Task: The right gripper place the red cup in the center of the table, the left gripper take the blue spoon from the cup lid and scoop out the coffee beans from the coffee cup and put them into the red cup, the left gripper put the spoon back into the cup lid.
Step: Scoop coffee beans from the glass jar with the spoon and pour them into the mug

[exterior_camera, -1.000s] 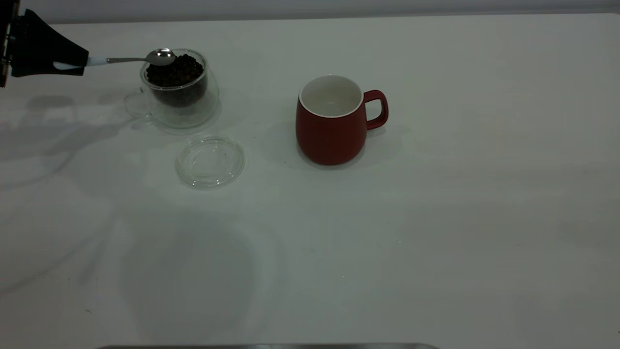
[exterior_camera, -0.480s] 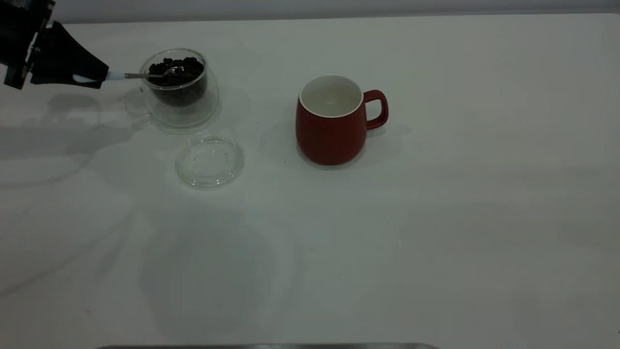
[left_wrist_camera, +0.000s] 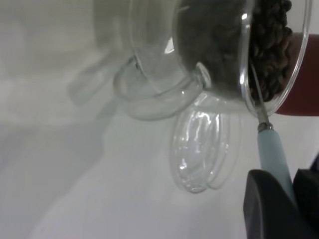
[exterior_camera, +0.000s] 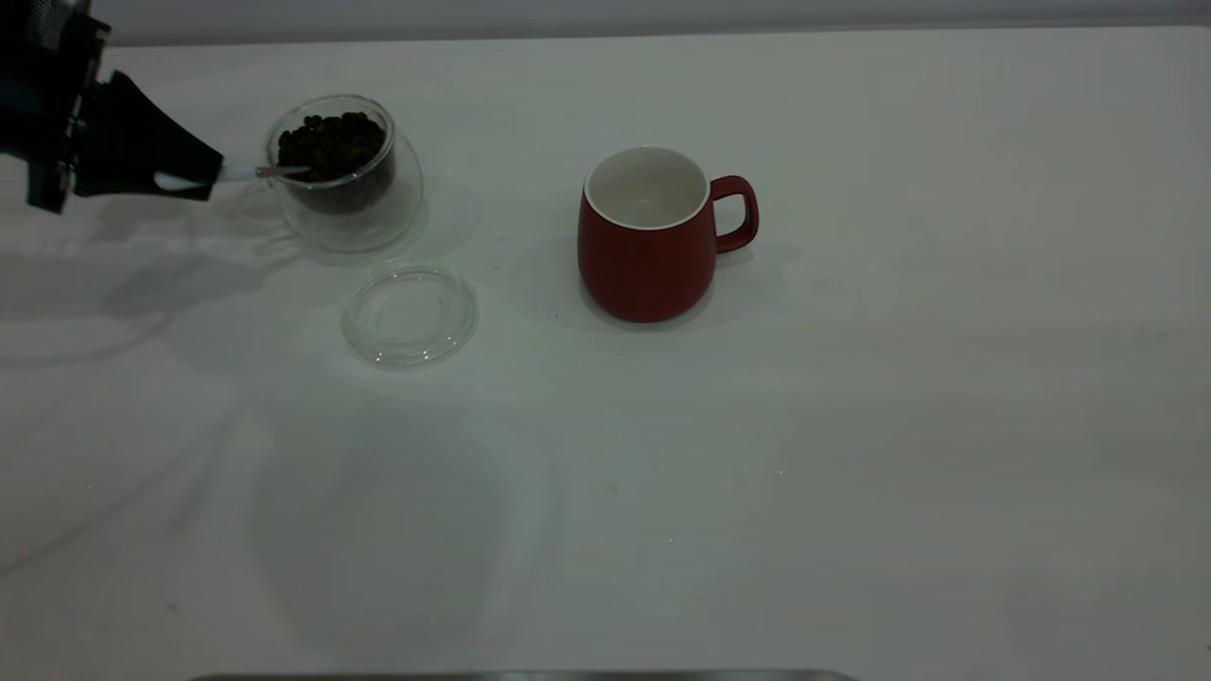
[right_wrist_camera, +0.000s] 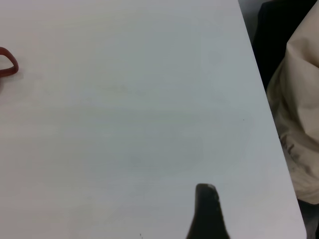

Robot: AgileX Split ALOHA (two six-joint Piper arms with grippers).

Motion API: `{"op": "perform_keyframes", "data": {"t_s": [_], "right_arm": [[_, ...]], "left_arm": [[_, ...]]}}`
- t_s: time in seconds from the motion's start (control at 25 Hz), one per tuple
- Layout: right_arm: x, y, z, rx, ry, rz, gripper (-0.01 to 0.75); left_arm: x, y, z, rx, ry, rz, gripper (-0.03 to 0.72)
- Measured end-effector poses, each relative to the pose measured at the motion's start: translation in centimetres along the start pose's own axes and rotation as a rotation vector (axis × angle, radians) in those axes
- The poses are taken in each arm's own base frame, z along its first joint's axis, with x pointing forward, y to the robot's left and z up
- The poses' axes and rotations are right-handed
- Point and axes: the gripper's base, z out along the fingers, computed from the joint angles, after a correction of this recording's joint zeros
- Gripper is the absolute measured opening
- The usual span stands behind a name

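Left hand (exterior_camera: 194, 178) grips blue spoon (left_wrist_camera: 271, 159); wrist shows beans (left_wrist_camera: 271, 50).

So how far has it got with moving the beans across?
Done: the red cup stands mid-table, and the blue spoon is off the cup lid, which lies bare. In hand: the left hand holds the spoon, dipped into the coffee beans in the tilted coffee cup. Left: the red cup looks empty, so tipping beans in and returning the spoon.
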Motion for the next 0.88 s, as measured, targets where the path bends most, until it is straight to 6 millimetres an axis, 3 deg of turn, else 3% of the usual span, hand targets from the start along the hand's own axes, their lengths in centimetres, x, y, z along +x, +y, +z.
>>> {"op": "perform_keyframes", "data": {"t_s": [0.48,0.88], "right_arm": [[0.0,0.0,0.0,0.0,0.0,0.0,0.59],[0.0,0.0,0.0,0.0,0.0,0.0,0.59]], "left_arm": [[-0.6,0.1,0.1,0.064,-0.087,-0.032,0.124],[0.2,1.9,-3.3,0.118,-0.13,-0.096,0.124]]}}
